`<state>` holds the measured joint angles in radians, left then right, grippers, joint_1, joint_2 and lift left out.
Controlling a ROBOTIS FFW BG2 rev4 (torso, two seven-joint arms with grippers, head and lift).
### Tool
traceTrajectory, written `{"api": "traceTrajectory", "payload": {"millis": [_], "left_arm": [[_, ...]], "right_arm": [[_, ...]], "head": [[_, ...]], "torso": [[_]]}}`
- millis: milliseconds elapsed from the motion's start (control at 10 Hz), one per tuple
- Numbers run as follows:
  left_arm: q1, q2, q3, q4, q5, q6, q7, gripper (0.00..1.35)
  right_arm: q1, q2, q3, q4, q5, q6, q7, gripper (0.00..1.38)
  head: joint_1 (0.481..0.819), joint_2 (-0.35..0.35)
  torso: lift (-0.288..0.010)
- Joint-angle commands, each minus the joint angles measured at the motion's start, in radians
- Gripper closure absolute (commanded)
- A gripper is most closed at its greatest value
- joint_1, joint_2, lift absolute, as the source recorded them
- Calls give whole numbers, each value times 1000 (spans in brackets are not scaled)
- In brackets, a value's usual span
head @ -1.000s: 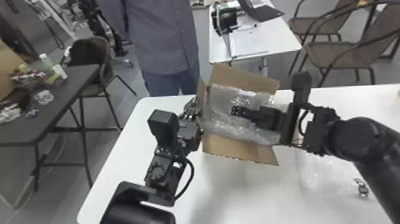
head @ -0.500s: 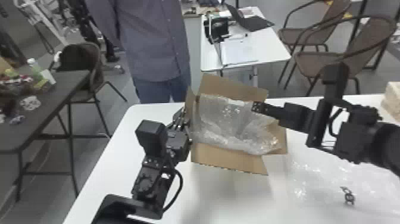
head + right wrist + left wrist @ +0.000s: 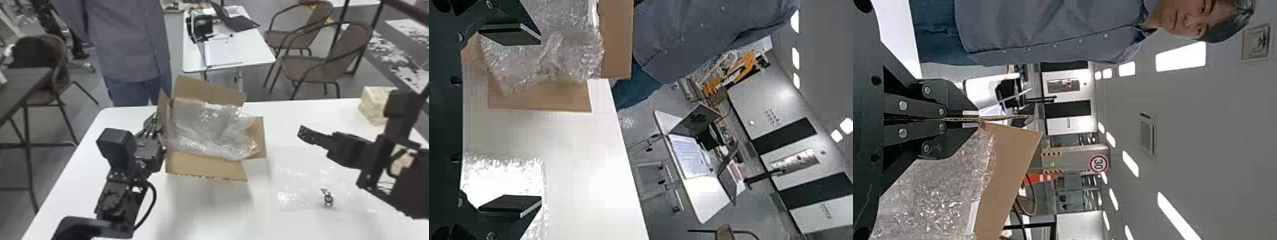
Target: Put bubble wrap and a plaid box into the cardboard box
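Observation:
The cardboard box (image 3: pixel 204 166) stands mid-table with its flaps spread. Crumpled bubble wrap (image 3: pixel 207 127) fills its opening and bulges over the right side. At the box's left, my left gripper (image 3: pixel 159 129) holds the left flap; in the left wrist view that gripper (image 3: pixel 970 119) is shut on the cardboard edge, beside the bubble wrap (image 3: pixel 933 190). To the right of the box, my right gripper (image 3: pixel 303 132) is above the table; in the right wrist view, it (image 3: pixel 540 121) is open with nothing between its fingers. The pale plaid box (image 3: pixel 372 102) sits at the back right, partly behind the right arm.
Another flat sheet of bubble wrap (image 3: pixel 293 188) lies on the right of the white table (image 3: pixel 204 213), with a small dark item (image 3: pixel 327 197) on it. Beyond the table stand a person, chairs and a smaller table (image 3: pixel 255 54).
My right gripper has moved off the bubble wrap at the box, out to the right. The left gripper keeps its hold on the flap. The head view has shifted, bringing the plaid box into sight.

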<state>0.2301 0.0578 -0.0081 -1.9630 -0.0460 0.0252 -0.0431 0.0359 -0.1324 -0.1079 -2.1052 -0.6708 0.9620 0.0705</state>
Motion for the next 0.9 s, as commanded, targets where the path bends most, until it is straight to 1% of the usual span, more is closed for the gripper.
{"api": "traceTrajectory", "payload": {"millis": [0,100,200,300,400,500,700,800], "left_arm": [[14,-9,13,-7,0,-4,0,1222],[21,-12,22,-13,0,-7,0,1222],[26,-12,28,-16,2,-8,0,1222],[31,-13,31,-19,3,-8,0,1222],[35,-15,36,-22,3,-8,0,1222],[40,-18,40,-28,3,-10,0,1222],[46,-23,48,-30,3,-15,0,1222],[49,-23,50,-31,3,-16,0,1222]], "right_arm": [[159,-4,1,-24,132,-276,34,183],[219,13,1,-12,270,-445,74,183],[271,39,-16,22,344,-592,92,185],[308,66,-55,42,386,-664,98,183],[340,86,-88,40,419,-700,98,185],[365,105,-121,25,468,-704,100,183],[407,120,-173,42,513,-767,103,185],[414,133,-197,86,514,-835,103,185]], "head": [[675,74],[688,52],[695,26],[695,15],[695,-10],[695,-39],[695,-83],[695,-101]], "torso": [[-107],[-107],[-107],[-107],[-107],[-107],[-107],[-107]]}}
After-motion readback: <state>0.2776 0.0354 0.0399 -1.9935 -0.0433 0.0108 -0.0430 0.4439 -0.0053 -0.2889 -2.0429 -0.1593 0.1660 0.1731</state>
